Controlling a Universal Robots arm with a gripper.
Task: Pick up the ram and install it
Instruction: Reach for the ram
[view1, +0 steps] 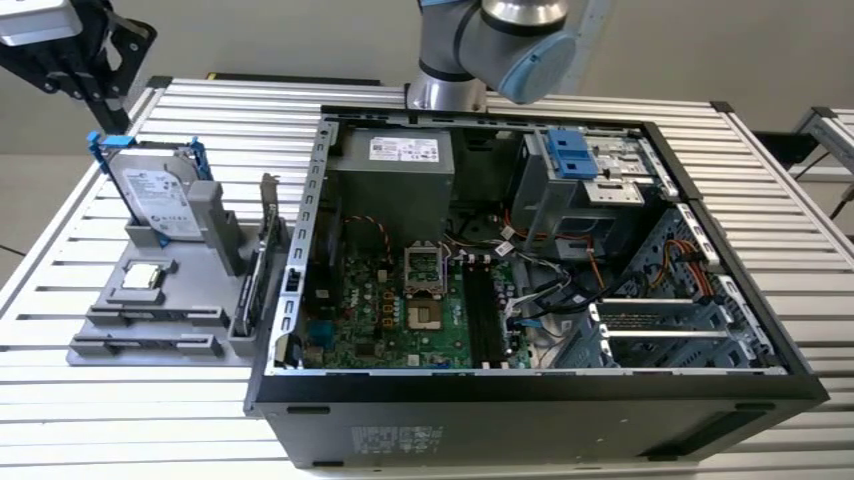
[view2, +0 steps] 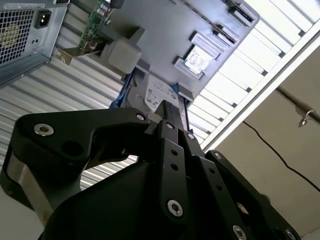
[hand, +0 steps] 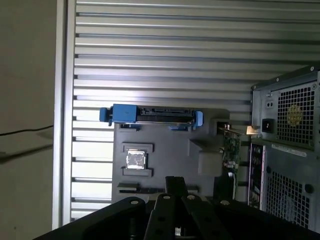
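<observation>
**Exterior view:** the gripper (view1: 110, 105) is hanging above the far edge of the grey tray (view1: 194, 290) on the desk (view1: 80, 420), over the hard drive (view1: 160, 205) standing in that tray. The open computer case (view1: 534, 400) is sitting just beside the tray. Whether the ram is resting in the tray's low holders (view1: 150, 316) or in the case's memory slots (view1: 481, 312) cannot be told.

**Second wrist view:** the gripper's fingers (view2: 172, 150) are pressing together, clamping nothing.

**First wrist view:** the expansion card (hand: 231, 147) is standing at the tray's case-side edge.

**Hazard, as judged:** a descent toward the tray is risking collision with the hard drive or the card, both standing proud of the tray.
</observation>
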